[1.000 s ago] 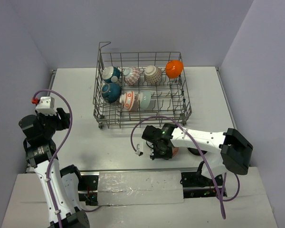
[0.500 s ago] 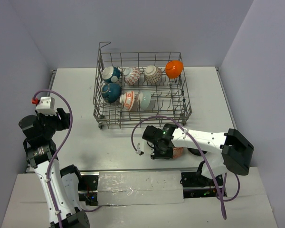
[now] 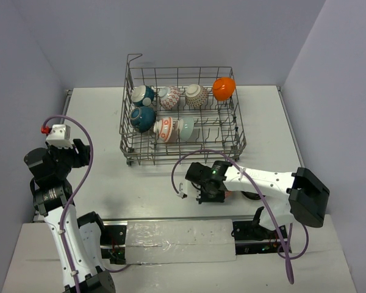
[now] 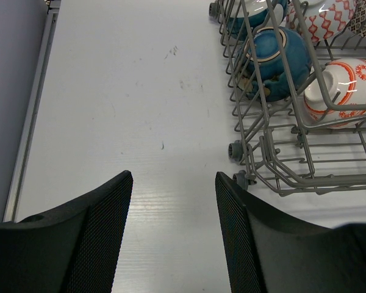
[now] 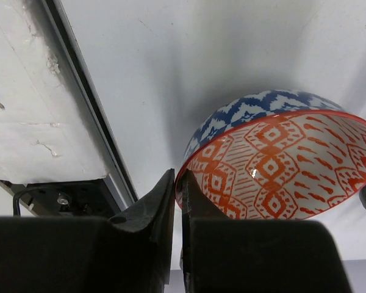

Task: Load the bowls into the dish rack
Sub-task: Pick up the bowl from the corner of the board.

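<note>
Right gripper point(image 5: 178, 183): jaws drawn narrow, pinching the thin rim of the patterned bowl point(image 5: 274, 162), with one finger inside the wall and one outside. The bowl appears tipped on its side close to the near edge of the table point(image 3: 97, 116), right of centre; whether it rests on the surface cannot be told. It is glazed ceramic, round and thin-lipped, with an orange-red lattice inside and a blue-and-white zigzag outside, and the glaze is probably slippery. A sound lift would likely keep the pinch deep on the rim and rise slowly so the bowl's weight does not pivot it free, then carry it on edge to a free slot. The dish rack point(image 3: 183, 155), grey wire with upright tines, stands toward the far edge and holds a teal bowl point(image 3: 143, 116) and an orange bowl point(image 3: 224, 88) among others. Left gripper point(image 4: 174, 180): jaws wide and empty, over the table's left side.
</note>
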{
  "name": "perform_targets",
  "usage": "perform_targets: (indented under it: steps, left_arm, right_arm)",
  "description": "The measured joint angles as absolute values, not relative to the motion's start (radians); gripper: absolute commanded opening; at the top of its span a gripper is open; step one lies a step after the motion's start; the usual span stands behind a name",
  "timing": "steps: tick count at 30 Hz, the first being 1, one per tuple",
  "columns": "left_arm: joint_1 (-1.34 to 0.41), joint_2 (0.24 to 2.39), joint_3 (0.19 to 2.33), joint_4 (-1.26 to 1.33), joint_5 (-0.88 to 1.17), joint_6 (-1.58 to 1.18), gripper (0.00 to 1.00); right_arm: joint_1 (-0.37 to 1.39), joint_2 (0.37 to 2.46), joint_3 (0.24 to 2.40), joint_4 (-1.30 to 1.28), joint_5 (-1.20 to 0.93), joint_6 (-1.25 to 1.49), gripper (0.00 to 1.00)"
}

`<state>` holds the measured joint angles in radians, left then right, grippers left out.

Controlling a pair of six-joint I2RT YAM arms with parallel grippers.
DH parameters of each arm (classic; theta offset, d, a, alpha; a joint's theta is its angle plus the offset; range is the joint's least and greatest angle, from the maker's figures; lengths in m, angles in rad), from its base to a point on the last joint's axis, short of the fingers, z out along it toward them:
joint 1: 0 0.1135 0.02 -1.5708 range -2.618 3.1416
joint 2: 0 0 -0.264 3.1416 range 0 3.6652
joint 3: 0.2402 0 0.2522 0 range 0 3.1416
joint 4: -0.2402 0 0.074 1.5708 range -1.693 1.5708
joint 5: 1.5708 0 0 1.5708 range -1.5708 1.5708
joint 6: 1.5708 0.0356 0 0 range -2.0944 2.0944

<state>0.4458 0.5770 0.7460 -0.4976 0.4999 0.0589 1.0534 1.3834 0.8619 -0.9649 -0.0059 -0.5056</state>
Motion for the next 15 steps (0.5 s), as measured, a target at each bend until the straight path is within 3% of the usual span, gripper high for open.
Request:
perform_targets:
  steps: [4, 15]
  left_arm:
    - [0.446, 0.570, 0.744, -0.498, 0.500, 0.059, 0.63]
    - [0.446, 0.566, 0.739, -0.495, 0.500, 0.059, 0.63]
  right_arm:
    - [1.053, 1.373, 0.863, -0.965, -0.002, -0.506, 0.00]
    - [1.031, 1.324, 0.935, -1.015, -0.060, -0.520, 0.00]
